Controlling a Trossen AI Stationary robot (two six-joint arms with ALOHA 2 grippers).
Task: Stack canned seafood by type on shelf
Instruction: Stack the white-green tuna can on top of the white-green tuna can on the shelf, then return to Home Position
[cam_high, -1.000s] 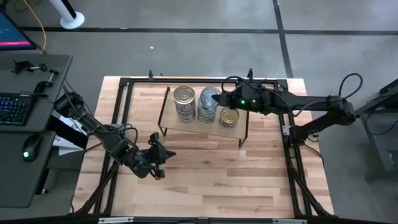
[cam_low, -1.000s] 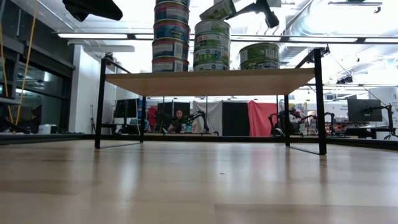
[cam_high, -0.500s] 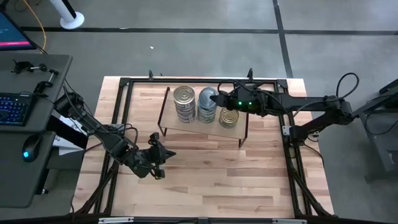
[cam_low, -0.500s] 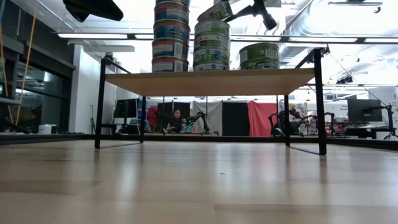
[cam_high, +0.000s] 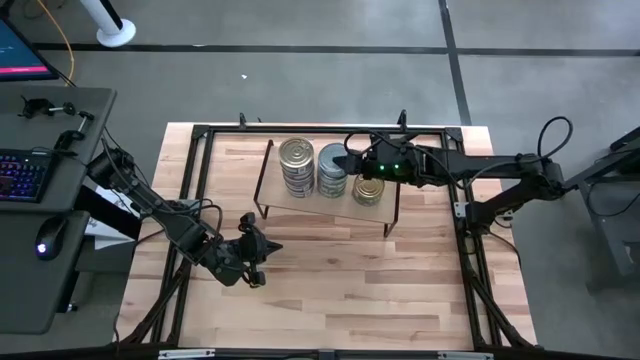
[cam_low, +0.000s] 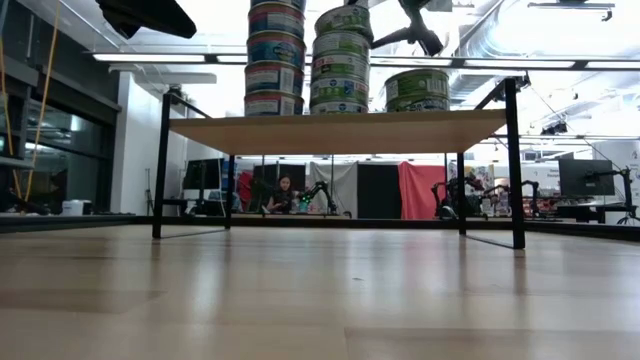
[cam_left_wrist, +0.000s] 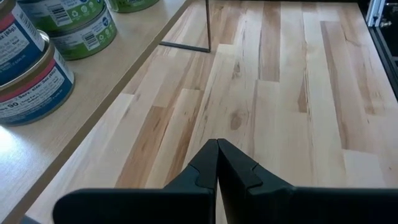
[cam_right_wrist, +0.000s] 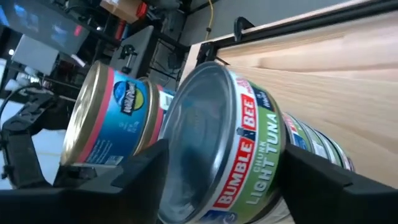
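While the left gripper (cam_high: 262, 250) hung still well above the table (cam_high: 330, 270), left of its middle, its fingers (cam_left_wrist: 217, 163) pressed together with nothing between them, the right gripper (cam_high: 345, 160) reached across the shelf (cam_high: 375, 208) from the table's right side and sat at the top can of the middle stack (cam_high: 333, 170). Its fingers (cam_right_wrist: 140, 171) stood spread on either side of that top can (cam_right_wrist: 217, 137), a short round tin with a pale silver lid and a green and white Bumble Bee light tuna label; whether they touched it was unclear. Seen from table height, the top can (cam_low: 343, 20) sat slightly tilted on the cans below. Left of it rose a taller stack (cam_high: 296, 165) of gold-lidded cans with blue and pink labels. Right of it stood a shorter stack (cam_high: 370, 189), gold on top with green labels. All three stacks stood in a row on the light wood shelf, near the table's far edge.
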